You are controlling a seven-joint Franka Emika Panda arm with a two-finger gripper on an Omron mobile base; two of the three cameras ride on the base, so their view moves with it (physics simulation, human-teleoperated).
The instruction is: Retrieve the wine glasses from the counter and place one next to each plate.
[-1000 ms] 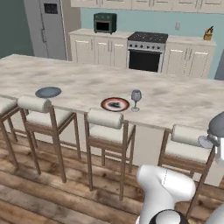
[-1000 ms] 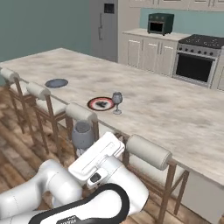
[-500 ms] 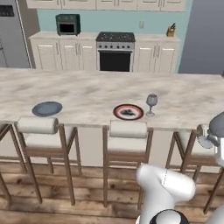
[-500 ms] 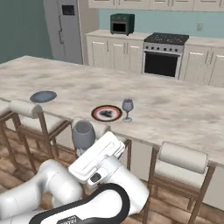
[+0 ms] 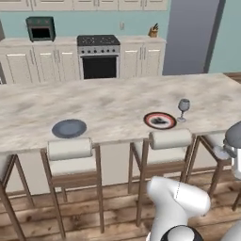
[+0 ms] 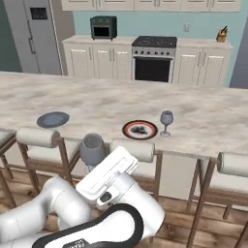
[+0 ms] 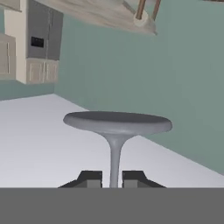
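Gripping wine glass stem | gripper clamped | bowl hidden

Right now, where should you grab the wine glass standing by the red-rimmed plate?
By its thin stem, coming level from the side away from the plate. The glass stands upright, and the stem is far narrower than its rounded bowl.

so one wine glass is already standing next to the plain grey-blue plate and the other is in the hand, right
Not quite. The standing wine glass is beside the red-rimmed plate, not the grey-blue plate, which has none by it; the right base view shows this. The hand does grip the other glass by its stem.
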